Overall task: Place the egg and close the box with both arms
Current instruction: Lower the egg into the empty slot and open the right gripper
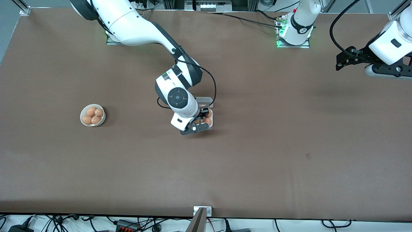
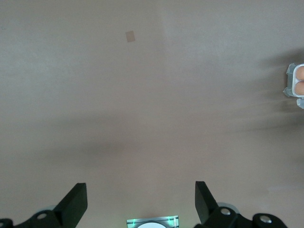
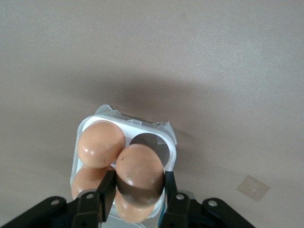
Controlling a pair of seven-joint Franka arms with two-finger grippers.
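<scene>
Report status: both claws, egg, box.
Right claw shut on egg, over box, one cell empty. Left claw open, waiting. Nothing in the way.

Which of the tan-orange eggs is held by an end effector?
The smooth tan-orange egg clamped in the right end effector over the clear-plastic four-cell carton; the others sit in cells or the round white bowl.

A round white bowl (image 1: 92, 115) holding four tan-orange eggs (image 1: 93, 115) sits on a brown table (image 1: 289, 145) toward the right arm's end, while a small square patch (image 1: 308, 156) marks the surface.
</scene>
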